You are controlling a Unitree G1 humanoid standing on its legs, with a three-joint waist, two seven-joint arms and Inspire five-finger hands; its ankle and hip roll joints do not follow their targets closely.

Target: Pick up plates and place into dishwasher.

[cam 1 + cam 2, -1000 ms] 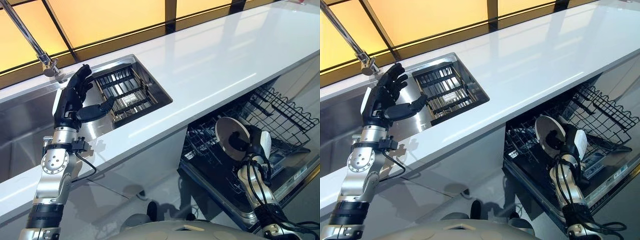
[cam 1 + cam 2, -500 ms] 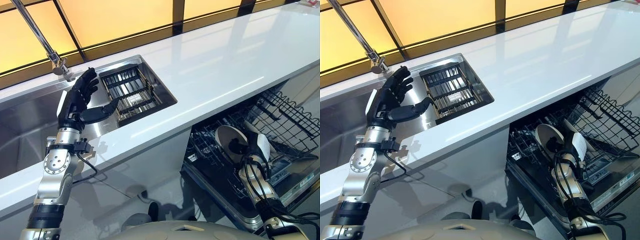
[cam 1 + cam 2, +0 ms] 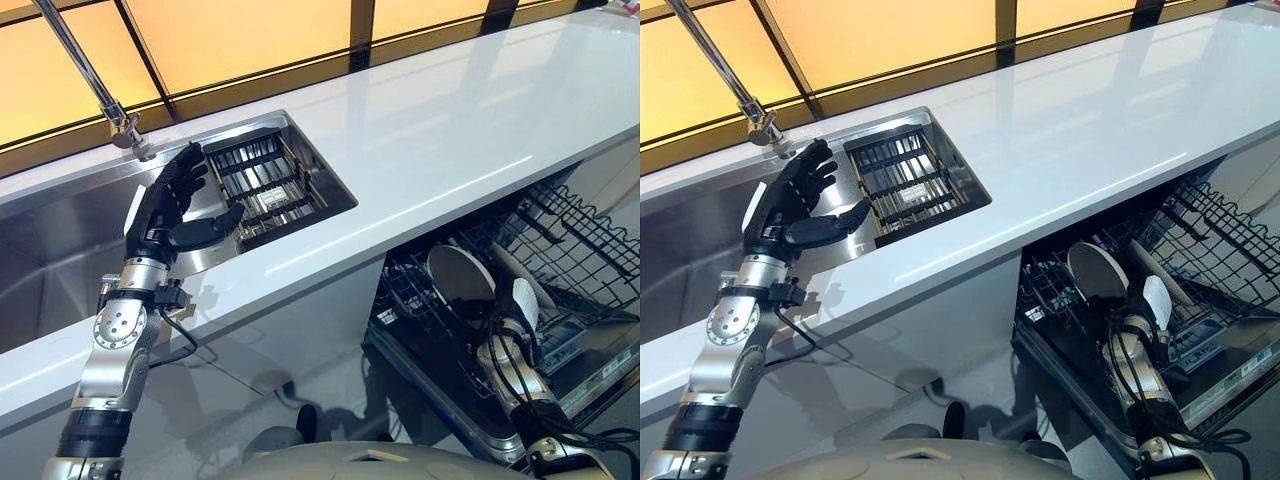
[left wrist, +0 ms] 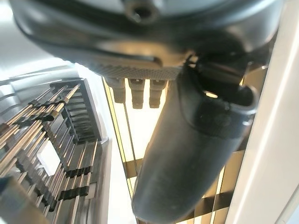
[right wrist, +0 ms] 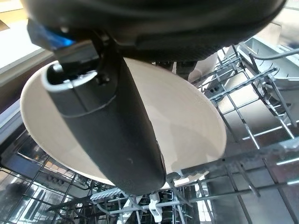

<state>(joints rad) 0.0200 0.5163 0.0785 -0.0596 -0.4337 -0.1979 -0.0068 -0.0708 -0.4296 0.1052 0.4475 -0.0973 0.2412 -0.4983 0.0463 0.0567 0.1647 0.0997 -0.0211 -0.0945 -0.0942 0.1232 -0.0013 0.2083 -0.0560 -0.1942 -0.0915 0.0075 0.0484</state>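
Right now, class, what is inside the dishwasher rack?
A pale plate stands on edge in the dishwasher rack, with the right hand at it. A second pale piece leans behind. The arm covers the rack's lower part.

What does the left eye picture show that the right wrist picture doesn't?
Left eye view: the left hand open above the sink, the faucet, the white counter and the rack in the sink.

Right wrist view: the thumb of the right hand lying across the plate's face, seen up close.

Both: the pale plate standing in the dishwasher rack, with the right hand on it.
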